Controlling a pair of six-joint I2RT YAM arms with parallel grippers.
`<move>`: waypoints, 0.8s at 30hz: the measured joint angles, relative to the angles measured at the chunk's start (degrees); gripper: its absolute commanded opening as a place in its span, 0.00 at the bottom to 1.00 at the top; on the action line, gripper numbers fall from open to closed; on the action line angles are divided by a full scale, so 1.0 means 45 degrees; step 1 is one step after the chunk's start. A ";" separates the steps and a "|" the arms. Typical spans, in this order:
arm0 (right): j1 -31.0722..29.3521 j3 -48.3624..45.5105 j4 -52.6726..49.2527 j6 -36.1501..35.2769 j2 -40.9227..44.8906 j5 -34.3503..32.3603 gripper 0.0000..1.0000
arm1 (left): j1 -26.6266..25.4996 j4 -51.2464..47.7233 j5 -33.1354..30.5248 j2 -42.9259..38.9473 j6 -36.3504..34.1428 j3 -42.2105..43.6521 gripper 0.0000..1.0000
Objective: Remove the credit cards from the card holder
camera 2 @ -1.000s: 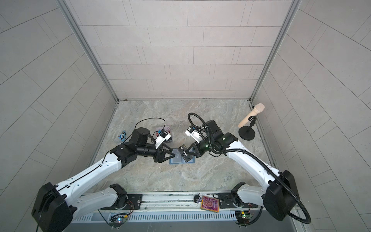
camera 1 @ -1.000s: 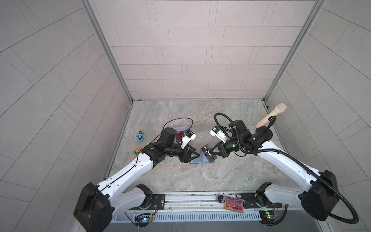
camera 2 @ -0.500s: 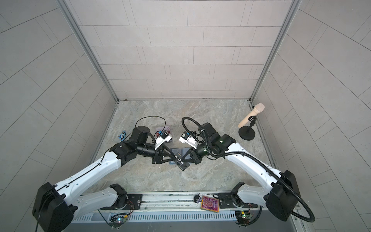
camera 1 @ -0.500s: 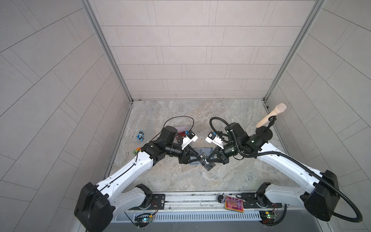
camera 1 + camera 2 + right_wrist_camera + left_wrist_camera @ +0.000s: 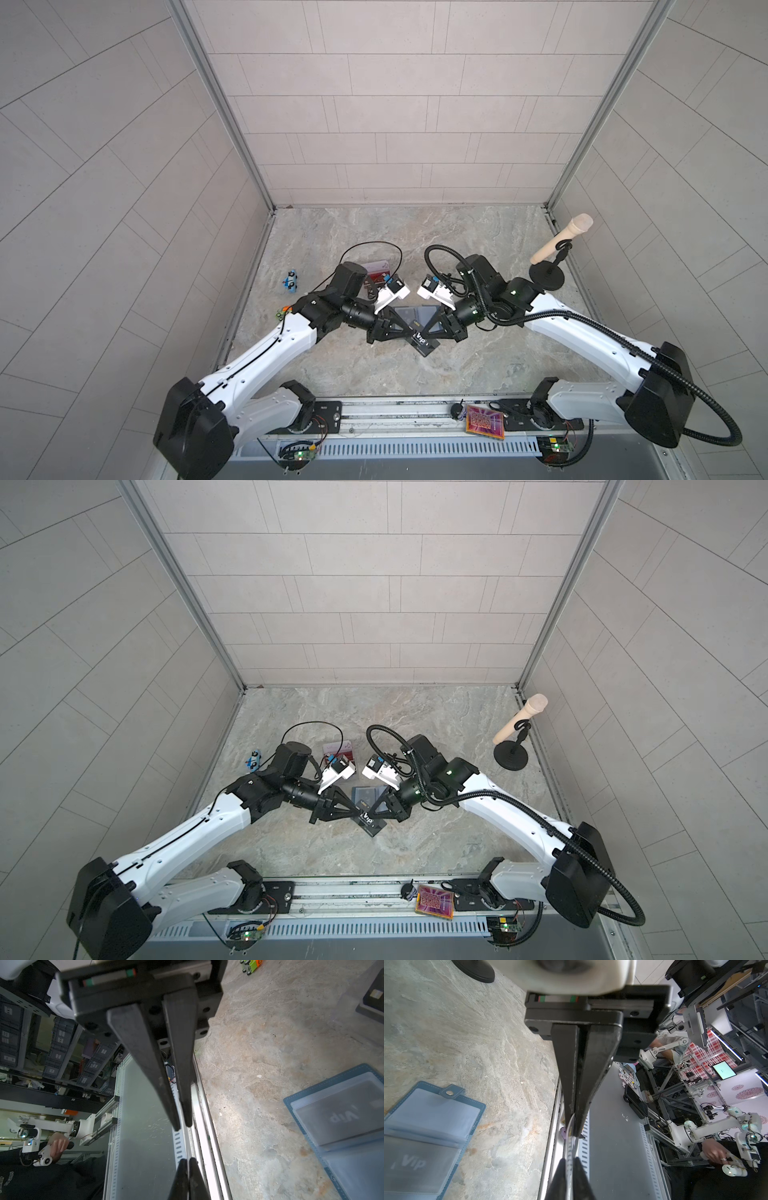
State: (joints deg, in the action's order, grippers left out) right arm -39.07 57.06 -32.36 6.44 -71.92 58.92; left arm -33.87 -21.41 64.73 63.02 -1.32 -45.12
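Note:
The slate-blue card holder [image 5: 405, 313] [image 5: 358, 792] lies open on the table, and a grey card marked "Vip" sits in one clear sleeve [image 5: 415, 1163] [image 5: 340, 1118]. Just in front of it, a dark credit card [image 5: 424, 343] [image 5: 371, 823] with white "Vip" is held flat above the table. My left gripper [image 5: 409, 334] [image 5: 569, 1165] is shut on one end and my right gripper [image 5: 432, 332] [image 5: 188, 1165] is slightly open around the other. The left wrist view shows this card only as a thin edge [image 5: 570, 1142]. A pale card [image 5: 380, 265] and a red card [image 5: 376, 276] lie behind the left arm.
A toy microphone on a black stand [image 5: 548, 266] is at the right wall. A blue toy car [image 5: 291, 279] and a small green-orange toy [image 5: 282, 311] sit at the left. An orange-pink patterned tile [image 5: 484, 422] rests on the front rail.
The right gripper has drawn the dark card off the holder toward the front. The left gripper, open a second ago, has closed on the card's other end.

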 measured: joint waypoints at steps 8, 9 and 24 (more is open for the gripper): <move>0.0029 -0.0092 0.0471 0.0510 0.0175 -0.0894 0.19 | 0.0019 0.0471 -0.0466 0.0010 0.0631 0.0044 0.00; 0.0068 -0.0165 0.0661 0.0695 0.0272 -0.1107 0.21 | 0.0015 0.0661 -0.0559 -0.0019 0.0777 0.0049 0.00; 0.1341 -0.1506 0.2977 0.3293 0.2171 -0.3793 0.74 | 0.0010 0.5401 -0.4668 -0.0214 0.4993 0.1632 0.00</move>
State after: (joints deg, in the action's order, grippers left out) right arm -33.04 50.28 -18.96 21.26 -62.15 41.85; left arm -33.82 2.90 43.72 62.06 21.15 -37.78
